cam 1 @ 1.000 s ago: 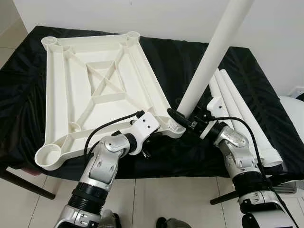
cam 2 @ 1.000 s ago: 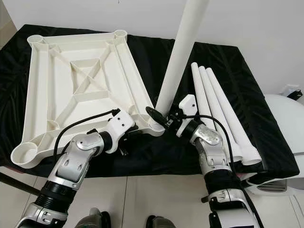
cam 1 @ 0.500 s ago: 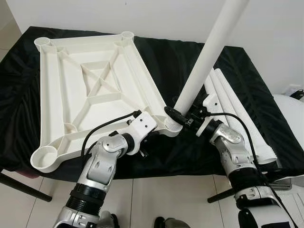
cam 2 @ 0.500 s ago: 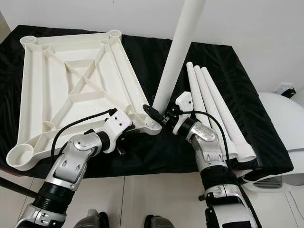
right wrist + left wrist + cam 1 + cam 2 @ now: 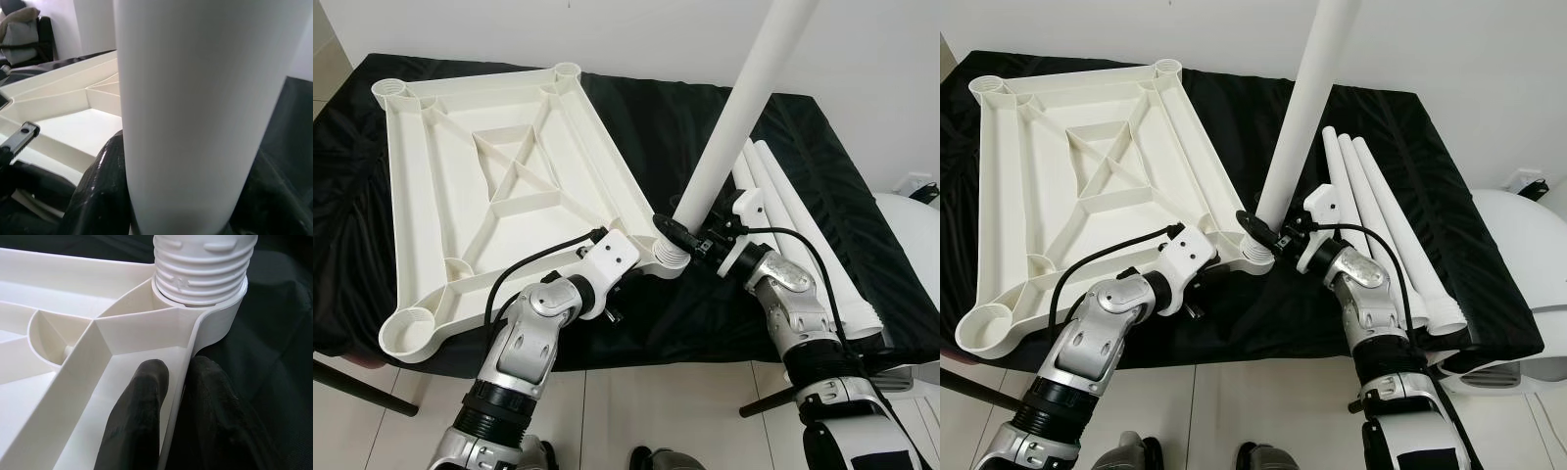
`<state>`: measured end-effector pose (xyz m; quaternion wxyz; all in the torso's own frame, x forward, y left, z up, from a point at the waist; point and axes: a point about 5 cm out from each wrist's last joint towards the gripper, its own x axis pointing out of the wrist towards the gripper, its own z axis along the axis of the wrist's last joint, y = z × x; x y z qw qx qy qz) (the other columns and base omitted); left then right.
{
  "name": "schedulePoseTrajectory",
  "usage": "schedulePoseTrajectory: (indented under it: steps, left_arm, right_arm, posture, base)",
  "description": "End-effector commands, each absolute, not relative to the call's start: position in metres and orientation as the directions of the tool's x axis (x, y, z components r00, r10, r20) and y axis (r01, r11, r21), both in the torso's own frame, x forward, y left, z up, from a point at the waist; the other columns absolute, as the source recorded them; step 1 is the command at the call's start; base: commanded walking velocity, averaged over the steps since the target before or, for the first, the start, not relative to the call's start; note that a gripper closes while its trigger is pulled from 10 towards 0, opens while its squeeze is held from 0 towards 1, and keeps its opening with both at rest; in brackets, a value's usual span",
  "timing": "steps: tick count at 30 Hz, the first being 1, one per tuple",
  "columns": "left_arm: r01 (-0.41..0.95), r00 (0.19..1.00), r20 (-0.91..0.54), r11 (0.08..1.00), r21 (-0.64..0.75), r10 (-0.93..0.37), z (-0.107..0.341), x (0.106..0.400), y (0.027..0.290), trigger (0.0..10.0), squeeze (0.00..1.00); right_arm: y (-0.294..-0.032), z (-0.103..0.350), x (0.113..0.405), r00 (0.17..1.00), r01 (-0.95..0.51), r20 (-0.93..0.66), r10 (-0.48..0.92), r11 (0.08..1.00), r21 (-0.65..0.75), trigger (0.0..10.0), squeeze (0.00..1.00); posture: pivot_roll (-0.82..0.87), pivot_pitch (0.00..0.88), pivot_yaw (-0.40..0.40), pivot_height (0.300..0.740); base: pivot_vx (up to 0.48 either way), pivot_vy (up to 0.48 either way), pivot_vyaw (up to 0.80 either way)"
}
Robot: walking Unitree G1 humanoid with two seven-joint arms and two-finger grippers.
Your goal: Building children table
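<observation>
- White plastic tabletop (image 5: 499,186) is lying upside down on a worktop (image 5: 656,127) covered in black cloth, ribbed underside facing up with an X-shaped brace in the middle and round sockets at the corners.
- Left pincer (image 5: 173,382) is clamped on the tabletop's near-right rim, right beside the corner socket. In the left wrist view one black finger (image 5: 142,416) sits inside the rim wall and the other outside, squeezing the thin wall between them.
- Right pincer (image 5: 690,240) is closed around the bottom of a long white leg (image 5: 744,108), just above its threaded end. The right wrist view has the black fingers (image 5: 100,191) hugging both sides of the tube.
- That leg stands up out of the near-right corner socket, tilted toward the far right, its top running off past the frame edge.
- Leg's threaded collar (image 5: 200,264) sits in the socket, with several ridges above the socket's lip, so it's not fully down.
- Three more white legs (image 5: 1381,225) lie side by side on the cloth at the right, just right of the right arm, their wider threaded ends toward the near edge.
- Tiled floor (image 5: 636,411) is at the near side, and there's a white rounded object (image 5: 1518,245) off the worktop's right end, can't tell what it is.
</observation>
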<state>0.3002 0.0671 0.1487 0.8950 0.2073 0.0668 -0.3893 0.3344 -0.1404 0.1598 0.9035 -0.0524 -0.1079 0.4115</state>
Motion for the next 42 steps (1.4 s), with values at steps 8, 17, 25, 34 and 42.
schedulePoseTrajectory:
  steps: [8, 17, 25, 34, 42]
  left_arm:
    - [0.681, 0.730, -0.256, 0.641, 0.354, -0.634, 0.152, 0.300, 0.069, 10.0, 0.00]
    - [0.684, 0.727, -0.257, 0.637, 0.356, -0.637, 0.153, 0.300, 0.069, 10.0, 0.00]
    - [0.689, 0.721, -0.258, 0.630, 0.358, -0.643, 0.153, 0.299, 0.067, 10.0, 0.00]
    - [0.693, 0.718, -0.259, 0.626, 0.359, -0.646, 0.153, 0.299, 0.066, 10.0, 0.00]
    - [0.689, 0.721, -0.256, 0.629, 0.360, -0.644, 0.154, 0.299, 0.067, 10.0, 0.00]
  right_arm:
    - [-0.161, 0.094, 0.313, 0.688, -0.726, -0.132, 0.714, 0.675, -0.131, 10.0, 0.00]
    - [-0.161, 0.092, 0.311, 0.691, -0.723, -0.131, 0.711, 0.678, -0.137, 10.0, 0.00]
    - [-0.161, 0.097, 0.321, 0.718, -0.692, -0.093, 0.690, 0.722, 0.015, 10.0, 0.00]
    - [-0.167, 0.103, 0.328, 0.681, -0.720, -0.110, 0.724, 0.689, 0.083, 10.0, 0.00]
    - [-0.173, 0.101, 0.330, 0.616, -0.774, -0.228, 0.754, 0.634, 0.006, 10.0, 0.00]
  posture:
    - [-0.04, 0.142, -0.053, 0.740]
    - [-0.04, 0.139, -0.052, 0.740]
    - [-0.04, 0.131, -0.046, 0.740]
    - [-0.04, 0.134, -0.046, 0.740]
    - [-0.04, 0.138, -0.047, 0.740]
  base:
    - [0.000, 0.000, 0.00]
    - [0.000, 0.000, 0.00]
    - [0.000, 0.000, 0.00]
    - [0.000, 0.000, 0.00]
    - [0.000, 0.000, 0.00]
